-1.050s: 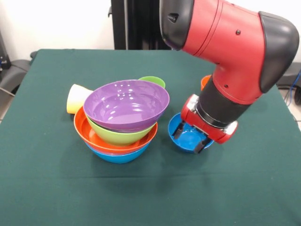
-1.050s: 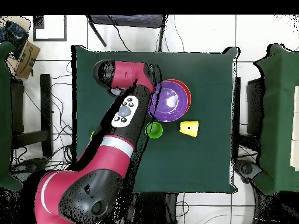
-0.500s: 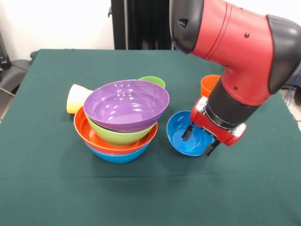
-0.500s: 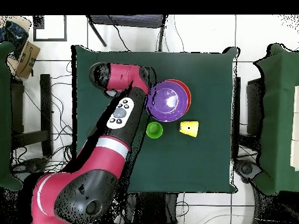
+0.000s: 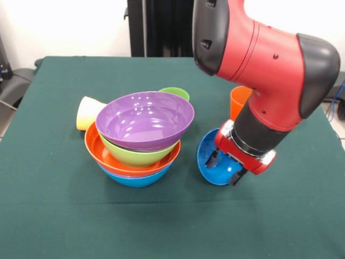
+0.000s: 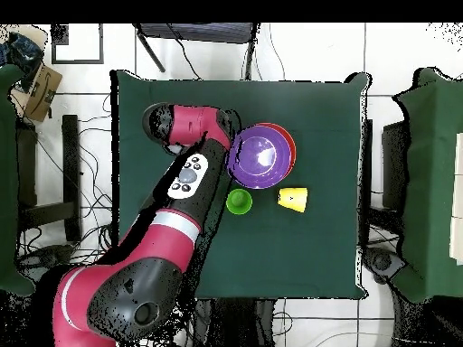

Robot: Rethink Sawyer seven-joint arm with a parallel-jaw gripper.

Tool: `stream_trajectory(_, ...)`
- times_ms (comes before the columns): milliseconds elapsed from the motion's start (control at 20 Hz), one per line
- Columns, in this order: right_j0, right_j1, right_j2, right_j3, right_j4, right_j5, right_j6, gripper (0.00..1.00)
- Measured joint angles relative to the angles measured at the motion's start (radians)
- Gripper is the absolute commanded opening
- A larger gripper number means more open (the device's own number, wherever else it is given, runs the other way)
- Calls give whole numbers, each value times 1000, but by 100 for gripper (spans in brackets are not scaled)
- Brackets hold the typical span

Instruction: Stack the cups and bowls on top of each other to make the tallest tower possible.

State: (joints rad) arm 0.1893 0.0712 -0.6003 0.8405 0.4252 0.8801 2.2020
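The arm is hiding most of the orange cup [image 5: 239, 100]. The end effector [image 5: 225, 169] is pinching the glossy bright blue bowl [image 5: 211, 161], tilting it on edge beside the nested tower [image 5: 139, 137] on the desk [image 5: 54, 216].

Arm [image 6: 181, 194]: red and black, reaches up across the green table [image 6: 307, 253], its end beside the bowls.
Tower [image 6: 288, 145]: purple bowl [image 6: 260, 156] on top, orange rim showing at its right.
Cups: green cup [image 6: 239, 201] upright; yellow cup [image 6: 292, 199] on its side.
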Motion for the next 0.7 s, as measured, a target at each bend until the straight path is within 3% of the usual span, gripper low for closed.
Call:
stream_trajectory(550,0,-1,0,37,5,-2,0,100)
stream_trajectory(600,0,0,0,39,5,-2,0,0)
stream_trajectory(700,0,0,0,39,5,-2,0,0)
